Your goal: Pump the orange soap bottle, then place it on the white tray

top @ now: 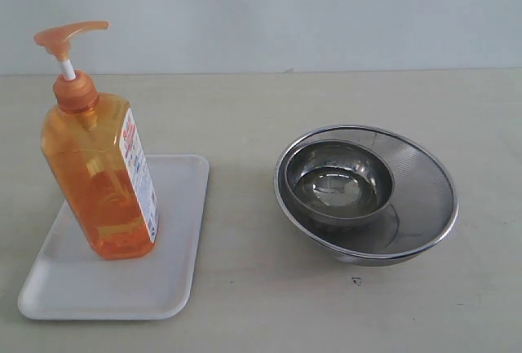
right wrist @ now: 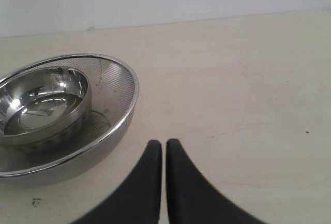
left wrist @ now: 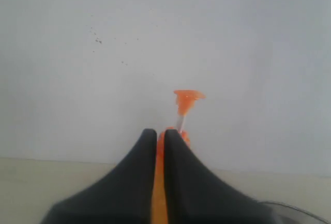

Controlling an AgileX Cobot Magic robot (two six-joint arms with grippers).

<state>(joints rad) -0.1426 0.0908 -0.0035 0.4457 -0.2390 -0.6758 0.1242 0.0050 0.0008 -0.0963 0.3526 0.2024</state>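
Note:
The orange soap bottle (top: 102, 182) stands upright on the white tray (top: 175, 275) at the left of the table, pump head (top: 69, 37) raised on its white stem and label facing right. Neither arm shows in the exterior view. In the left wrist view my left gripper (left wrist: 161, 131) is shut, its black fingers (left wrist: 129, 182) almost touching; the bottle (left wrist: 187, 100) stands some way beyond them, its orange body showing through the thin slit. My right gripper (right wrist: 163, 142) is shut on nothing, low over bare table beside the bowls.
A small steel bowl (top: 338, 182) sits inside a larger mesh steel bowl (top: 424, 206) at the right of the table, also seen in the right wrist view (right wrist: 111, 87). A pale wall rises behind the table.

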